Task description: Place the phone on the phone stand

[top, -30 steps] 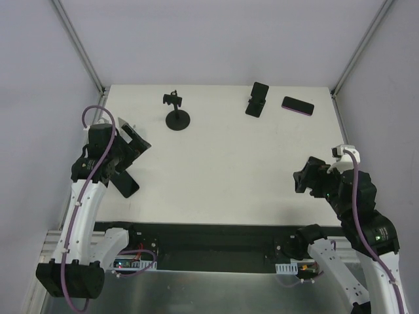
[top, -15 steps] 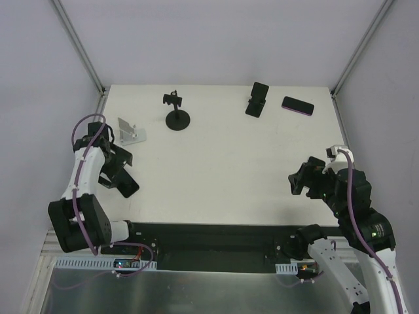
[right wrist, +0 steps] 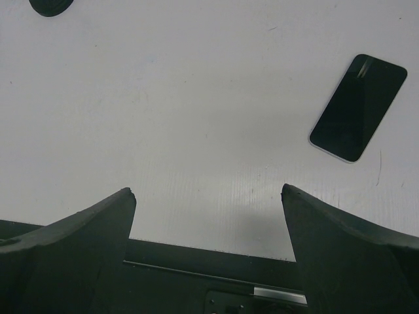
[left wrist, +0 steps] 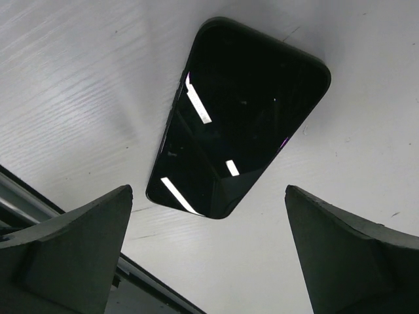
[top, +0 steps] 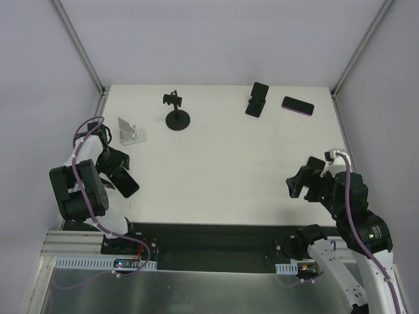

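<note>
Pale grey walls close in a white table [top: 229, 170], with metal posts rising at its far corners. On the left side, close to the near edge, a black phone [top: 126, 186] lies flat and screen up, turned at a slant, its glass catching streaks of light. A little farther back on the same side stands a silver phone stand [top: 131, 131], apart from the black phone and with nothing resting on it.

At the left, the arm is folded back on itself, and the left gripper [left wrist: 208, 191] hangs right above the black phone. Its fingers are spread wide. In the left wrist view they sit in the two lower corners while the black phone fills the gap between and beyond them, and neither finger touches it. A dark strip [left wrist: 39, 199] along the table's edge shows just past the phone's lower end.

On the right side the right gripper [right wrist: 207, 191] hovers above bare tabletop, well apart from the black phone. Its fingers are also spread wide and hold nothing.

Along the far edge stand a clamp stand [top: 177, 112] on a round black base and a black stand [top: 256, 99]. Just right of that, a second phone [top: 298, 105] with a purple edge lies flat.
</note>
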Robot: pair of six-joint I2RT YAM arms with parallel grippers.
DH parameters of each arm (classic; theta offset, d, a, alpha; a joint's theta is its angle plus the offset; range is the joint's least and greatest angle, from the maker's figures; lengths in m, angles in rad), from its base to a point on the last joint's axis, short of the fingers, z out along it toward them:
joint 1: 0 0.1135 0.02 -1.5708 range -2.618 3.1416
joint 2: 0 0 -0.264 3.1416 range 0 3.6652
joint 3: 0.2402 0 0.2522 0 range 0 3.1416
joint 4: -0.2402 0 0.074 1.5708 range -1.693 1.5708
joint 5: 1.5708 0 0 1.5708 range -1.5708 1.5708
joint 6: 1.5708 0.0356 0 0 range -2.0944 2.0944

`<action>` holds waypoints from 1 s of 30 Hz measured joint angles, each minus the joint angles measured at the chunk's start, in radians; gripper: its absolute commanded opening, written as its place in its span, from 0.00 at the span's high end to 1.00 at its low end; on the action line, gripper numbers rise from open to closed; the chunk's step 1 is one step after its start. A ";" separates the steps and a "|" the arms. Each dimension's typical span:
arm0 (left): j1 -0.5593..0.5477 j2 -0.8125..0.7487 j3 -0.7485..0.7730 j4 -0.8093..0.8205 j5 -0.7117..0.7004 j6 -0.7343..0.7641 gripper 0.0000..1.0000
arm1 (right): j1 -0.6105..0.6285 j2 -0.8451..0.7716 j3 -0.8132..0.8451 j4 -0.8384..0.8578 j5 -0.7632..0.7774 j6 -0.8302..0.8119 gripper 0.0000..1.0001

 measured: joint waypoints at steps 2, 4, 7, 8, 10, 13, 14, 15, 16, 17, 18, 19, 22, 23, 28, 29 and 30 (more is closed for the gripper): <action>0.000 0.020 0.000 0.012 0.012 0.013 0.01 | 0.000 -0.005 -0.007 -0.002 0.000 0.001 0.04; 0.000 0.035 -0.002 0.024 0.017 0.016 0.01 | 0.000 -0.008 -0.013 -0.003 0.000 0.001 0.04; 0.000 0.060 -0.006 0.034 0.019 0.017 0.01 | 0.000 -0.013 -0.018 -0.003 0.001 0.001 0.04; 0.000 0.072 -0.008 0.038 0.021 0.017 0.01 | 0.000 -0.014 -0.018 -0.003 0.002 0.001 0.04; 0.000 0.100 -0.011 0.045 0.026 0.016 0.01 | 0.000 -0.015 -0.019 -0.003 0.002 0.001 0.04; 0.000 0.135 -0.021 0.048 0.040 0.011 0.01 | 0.000 -0.015 -0.024 -0.003 0.002 0.001 0.04; 0.000 0.138 -0.021 0.051 0.049 0.007 0.03 | 0.000 -0.016 -0.024 -0.003 0.002 0.001 0.04; 0.001 0.138 -0.021 0.052 0.052 0.003 0.06 | 0.000 -0.016 -0.024 -0.003 0.002 0.001 0.04; 0.000 0.138 -0.023 0.052 0.055 -0.003 0.09 | 0.000 -0.016 -0.025 -0.003 0.002 0.001 0.04; 0.000 0.138 -0.024 0.053 0.061 -0.011 0.15 | 0.000 -0.016 -0.026 -0.003 0.002 0.002 0.04; 0.000 0.138 -0.028 0.055 0.067 -0.017 0.20 | 0.000 -0.016 -0.027 -0.003 0.002 0.004 0.04; 0.000 0.138 -0.032 0.057 0.072 -0.023 0.24 | 0.000 -0.016 -0.028 -0.003 0.002 0.005 0.04; -0.003 0.136 -0.042 0.068 0.082 -0.038 0.39 | 0.000 -0.016 -0.032 -0.002 0.000 0.015 0.04; -0.008 0.134 -0.044 0.071 0.083 -0.042 0.44 | 0.000 -0.015 -0.033 -0.002 -0.001 0.020 0.04; -0.061 0.123 -0.053 0.074 0.076 -0.065 0.73 | 0.000 -0.010 -0.037 0.000 -0.008 0.042 0.04; -0.080 0.122 -0.054 0.074 0.076 -0.072 0.76 | 0.000 -0.006 -0.039 0.002 -0.009 0.047 0.04; -0.096 0.122 -0.055 0.074 0.076 -0.076 0.84 | 0.000 0.000 -0.040 0.003 -0.011 0.051 0.04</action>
